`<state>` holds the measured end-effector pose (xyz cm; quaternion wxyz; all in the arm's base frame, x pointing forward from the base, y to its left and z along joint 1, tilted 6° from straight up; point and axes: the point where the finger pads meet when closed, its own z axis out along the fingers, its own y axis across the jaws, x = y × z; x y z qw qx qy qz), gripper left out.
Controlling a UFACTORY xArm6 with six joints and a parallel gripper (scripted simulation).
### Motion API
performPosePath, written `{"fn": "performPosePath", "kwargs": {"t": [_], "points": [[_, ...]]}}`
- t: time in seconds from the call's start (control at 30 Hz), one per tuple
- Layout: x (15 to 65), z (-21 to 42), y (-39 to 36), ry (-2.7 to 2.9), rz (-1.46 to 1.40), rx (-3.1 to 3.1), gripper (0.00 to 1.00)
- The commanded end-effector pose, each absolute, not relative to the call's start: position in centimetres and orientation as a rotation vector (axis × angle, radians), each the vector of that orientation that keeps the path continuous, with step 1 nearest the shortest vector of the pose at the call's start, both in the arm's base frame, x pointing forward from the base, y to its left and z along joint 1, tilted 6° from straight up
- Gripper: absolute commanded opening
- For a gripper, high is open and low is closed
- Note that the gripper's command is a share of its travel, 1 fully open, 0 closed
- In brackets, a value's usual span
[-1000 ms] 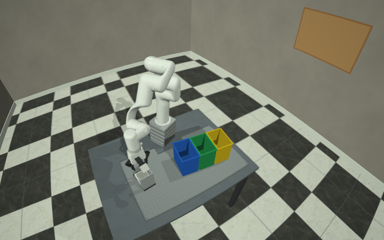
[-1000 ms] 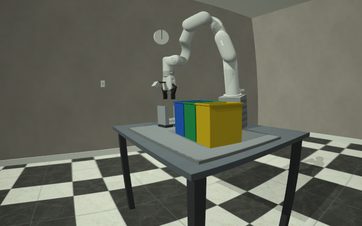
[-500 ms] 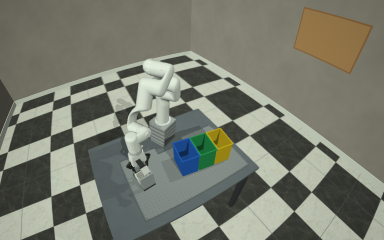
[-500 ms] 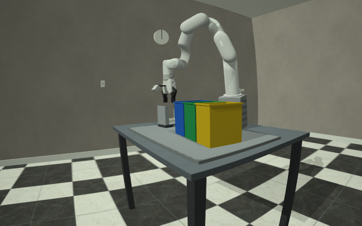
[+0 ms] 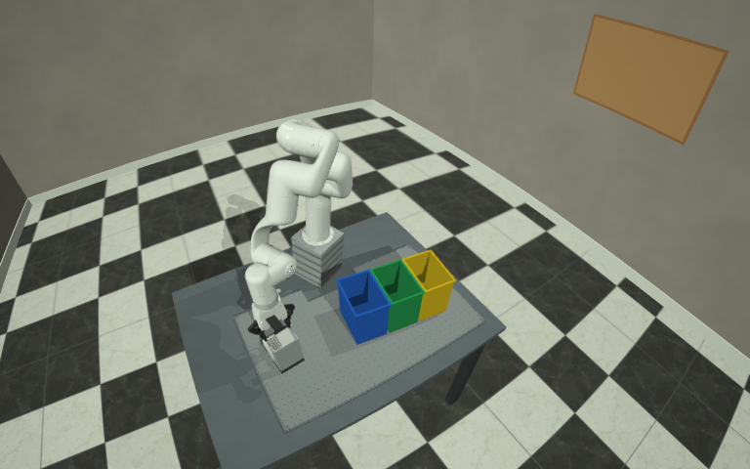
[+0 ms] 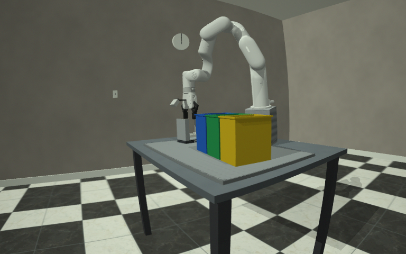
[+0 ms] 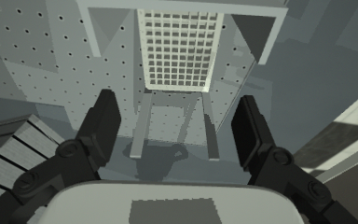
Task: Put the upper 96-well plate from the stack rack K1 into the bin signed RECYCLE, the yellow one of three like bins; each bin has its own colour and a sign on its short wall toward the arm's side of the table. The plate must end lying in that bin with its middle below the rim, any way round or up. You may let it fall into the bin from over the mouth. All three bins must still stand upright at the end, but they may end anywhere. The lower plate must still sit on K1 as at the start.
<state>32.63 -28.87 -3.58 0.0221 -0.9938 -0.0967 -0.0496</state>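
While you look from the top view, note the gripper [image 5: 271, 325] poised directly over stack rack K1 [image 5: 288, 354], with the yellow bin [image 5: 436, 295] well apart across the mat. From the exterior view, its fingertips hang just above the rack's top. Through the wrist view, the upper 96-well plate [image 7: 179, 47] lies ahead between wide-open, empty fingers.
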Motion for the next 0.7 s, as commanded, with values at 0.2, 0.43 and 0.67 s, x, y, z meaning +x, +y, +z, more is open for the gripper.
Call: {"fn": "performPosePath", "kwargs": {"t": [0.2, 0.43, 0.67], "points": [[32.9, -4.9, -28.9, -0.300, -0.158, -3.082, 1.00], [33.0, -6.1, -28.9, -0.300, -0.158, -3.082, 1.00], [33.1, -6.9, -28.8, -0.300, -0.158, -3.082, 1.00]]}}
